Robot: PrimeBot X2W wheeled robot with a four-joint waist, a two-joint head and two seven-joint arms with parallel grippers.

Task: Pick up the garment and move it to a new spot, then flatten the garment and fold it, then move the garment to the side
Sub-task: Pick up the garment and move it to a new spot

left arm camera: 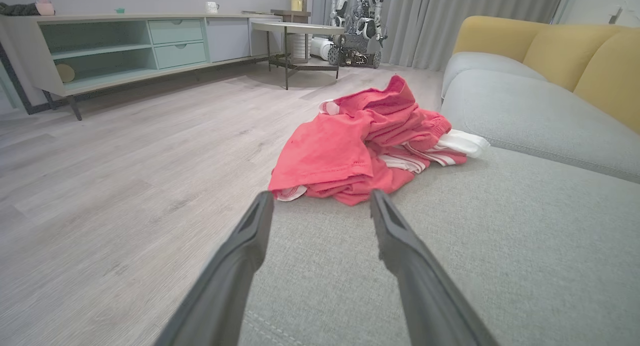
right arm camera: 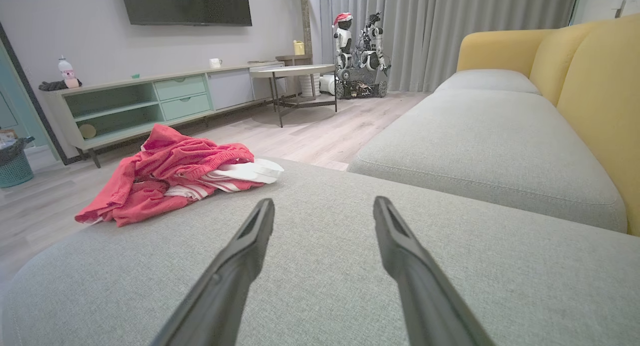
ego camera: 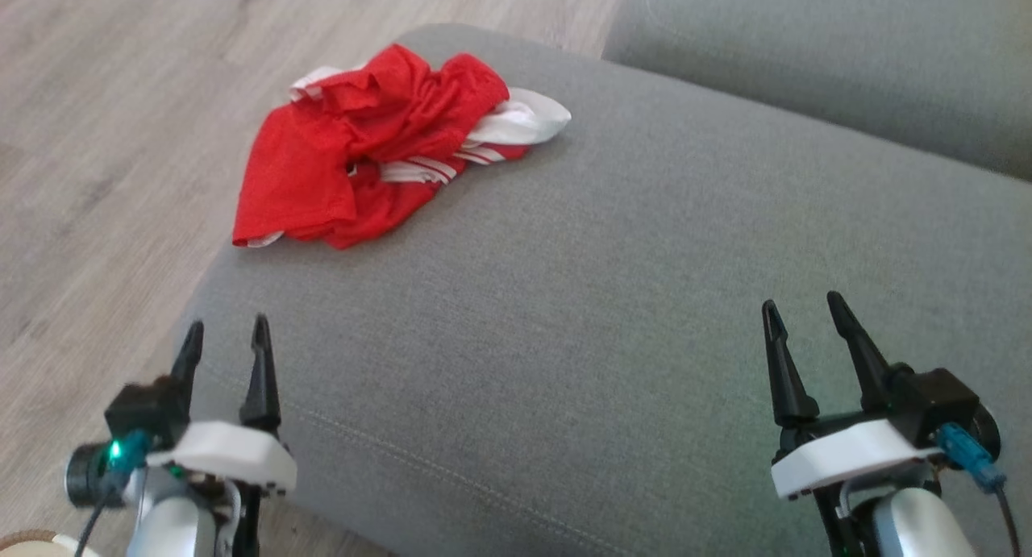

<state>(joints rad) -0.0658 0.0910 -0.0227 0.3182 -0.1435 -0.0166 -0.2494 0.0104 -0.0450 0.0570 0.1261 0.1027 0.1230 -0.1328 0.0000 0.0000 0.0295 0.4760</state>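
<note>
I am in a living room, facing a grey sofa seat (ego camera: 564, 315), with pale wood floor (ego camera: 105, 138) off to my left. The garment (ego camera: 371, 146), red with white trim and stripes, lies in a crumpled heap at the far left corner of that seat. One edge sits close to where the cushion drops to the floor. It is bunched and doubled over itself, with a white piece poking out on its right side, and none of it lies flat or square.

My left pincer (ego camera: 226, 323) hovers over the near left edge of the seat, jaws spread wide and holding nothing. It points roughly toward the heap but is well apart from it. My right pincer (ego camera: 803, 301) hangs over the near right part of the seat, also wide open and empty, and farther from the cloth.

Beyond lies a second seat cushion (ego camera: 806, 57), and the right wrist view shows a yellow backrest (right arm camera: 595, 85). Across the floor stands a long low cabinet (left arm camera: 125, 40).

As I judge it, no part of the job is done. The garment has not been picked up, so the move to a new spot, the flattening, the folding and the setting aside all remain. The first grasp falls most naturally to my left pincer, the nearer one.
</note>
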